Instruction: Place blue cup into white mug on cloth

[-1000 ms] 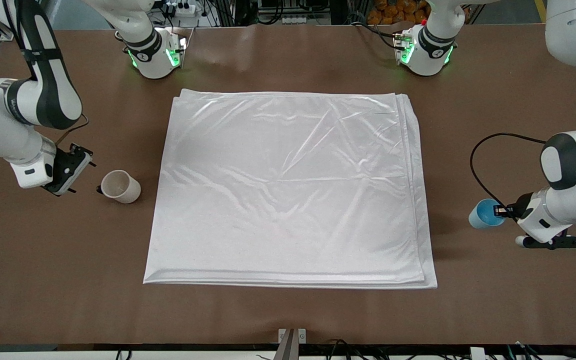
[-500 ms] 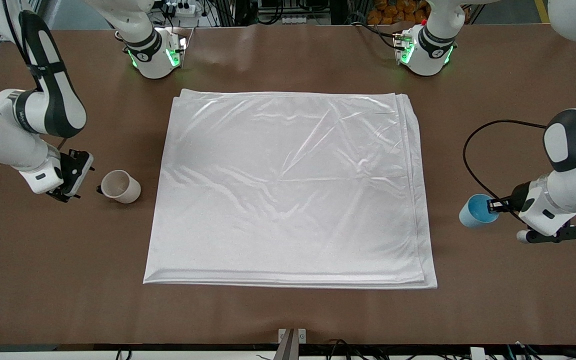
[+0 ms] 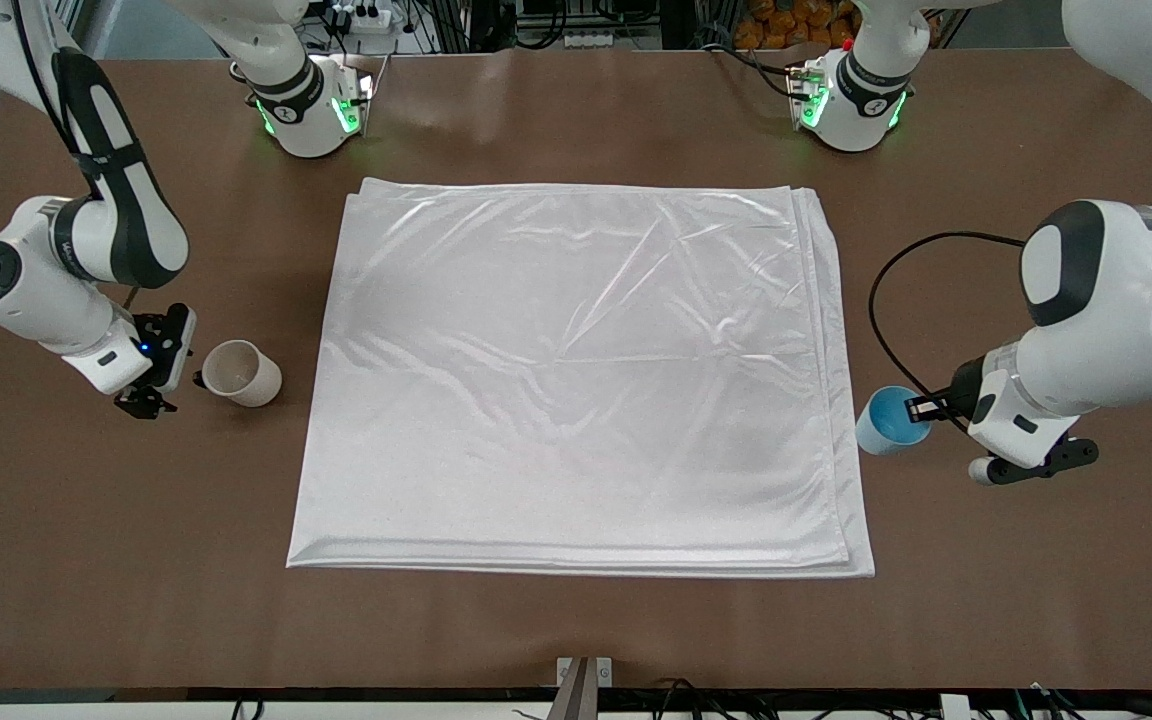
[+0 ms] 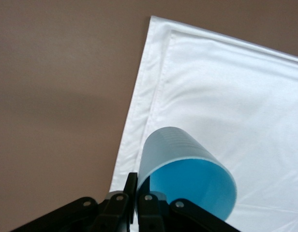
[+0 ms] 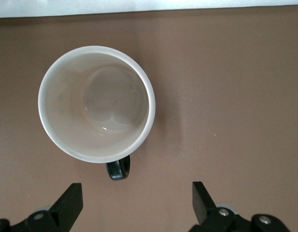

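Covering the brown table (image 3: pixel 576 620) — a creased white cloth (image 3: pixel 576 380).

The white mug (image 5: pixel 96 104) stands upright on the brown table (image 5: pixel 226 87), its pale inside empty and its black handle (image 5: pixel 119 169) pointing toward the right gripper (image 5: pixel 134 203), whose 2 fingers (image 5: pixel 69 202) stand wide apart. The cloth (image 5: pixel 115 6) edges the frame's top.
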`<state>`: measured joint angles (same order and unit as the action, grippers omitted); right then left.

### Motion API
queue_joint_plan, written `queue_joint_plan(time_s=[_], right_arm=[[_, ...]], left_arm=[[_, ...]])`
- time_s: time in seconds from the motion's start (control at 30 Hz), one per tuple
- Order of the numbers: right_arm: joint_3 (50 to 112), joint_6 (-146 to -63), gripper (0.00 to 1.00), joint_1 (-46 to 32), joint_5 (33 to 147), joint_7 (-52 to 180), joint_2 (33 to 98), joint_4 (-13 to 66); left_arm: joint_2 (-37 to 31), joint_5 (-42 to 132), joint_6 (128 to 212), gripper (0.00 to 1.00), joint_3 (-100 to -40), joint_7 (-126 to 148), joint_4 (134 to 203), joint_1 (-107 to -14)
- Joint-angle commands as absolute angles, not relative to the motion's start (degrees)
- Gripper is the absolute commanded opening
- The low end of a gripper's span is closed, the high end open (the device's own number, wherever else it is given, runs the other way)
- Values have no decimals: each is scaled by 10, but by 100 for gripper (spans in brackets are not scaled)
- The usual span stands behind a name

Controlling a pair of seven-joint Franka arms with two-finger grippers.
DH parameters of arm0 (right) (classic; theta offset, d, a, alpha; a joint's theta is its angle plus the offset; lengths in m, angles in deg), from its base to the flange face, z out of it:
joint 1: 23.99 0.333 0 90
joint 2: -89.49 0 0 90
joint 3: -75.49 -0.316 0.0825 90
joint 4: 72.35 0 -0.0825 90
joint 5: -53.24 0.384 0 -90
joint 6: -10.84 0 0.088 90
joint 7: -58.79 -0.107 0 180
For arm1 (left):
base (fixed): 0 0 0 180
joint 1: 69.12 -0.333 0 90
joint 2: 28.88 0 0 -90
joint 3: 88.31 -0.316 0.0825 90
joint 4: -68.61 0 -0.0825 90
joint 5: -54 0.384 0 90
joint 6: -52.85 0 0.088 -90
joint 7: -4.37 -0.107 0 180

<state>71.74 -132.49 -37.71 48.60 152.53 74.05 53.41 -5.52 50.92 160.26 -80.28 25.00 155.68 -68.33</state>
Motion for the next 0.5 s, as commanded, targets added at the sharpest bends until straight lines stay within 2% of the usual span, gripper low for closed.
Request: queue_joint_plan(time_s=[0.0,0.47], right_arm=[[714,-1333,100,-381,479,1553,728,534],[714,-1364,100,-387,480,1607,698,539]], left_arm=[[-61,498,1593,0,-783,290,1553,-687],[-61,499,1593,0,-729,392,1553,-686]])
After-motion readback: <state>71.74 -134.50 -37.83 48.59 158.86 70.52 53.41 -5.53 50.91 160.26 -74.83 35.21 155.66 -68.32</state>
